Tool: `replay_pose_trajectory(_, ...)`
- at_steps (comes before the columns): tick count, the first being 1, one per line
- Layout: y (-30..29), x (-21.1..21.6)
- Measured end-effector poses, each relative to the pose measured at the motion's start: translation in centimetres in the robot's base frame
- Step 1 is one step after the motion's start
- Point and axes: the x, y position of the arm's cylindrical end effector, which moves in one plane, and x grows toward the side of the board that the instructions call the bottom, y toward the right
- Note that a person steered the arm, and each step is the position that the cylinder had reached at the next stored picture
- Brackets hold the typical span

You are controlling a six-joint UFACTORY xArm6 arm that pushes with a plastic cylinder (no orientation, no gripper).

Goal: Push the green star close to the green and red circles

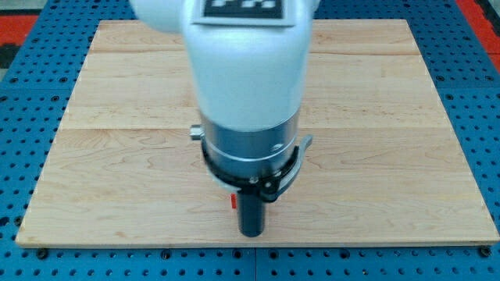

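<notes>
My arm's white and grey body fills the middle of the camera view and hides much of the wooden board point(391, 140). The dark rod points down at the view's bottom centre, and my tip point(251, 232) rests on the board near its bottom edge. A small sliver of something red point(233, 200) shows just left of the rod, under the arm's grey collar; its shape cannot be made out. No green star and no green circle show anywhere; they may be hidden behind the arm.
The board lies on a blue perforated table point(23, 156) that surrounds it on all sides. The board's bottom edge point(250, 245) is just below my tip.
</notes>
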Motion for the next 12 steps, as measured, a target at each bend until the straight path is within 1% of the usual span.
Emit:
replay_pose_trajectory(1, -0.4, -1.9)
replay_pose_trajectory(2, -0.5, 1.4)
replay_pose_trajectory(3, 0.0, 1.9)
replay_pose_trajectory(4, 2.9, -0.7)
replay_pose_trajectory(5, 10.0, -5.8)
replay_pose_trajectory(6, 10.8, -11.3)
replay_pose_trajectory(7, 10.8, -13.2)
replay_pose_trajectory(12, 10.5, -13.2)
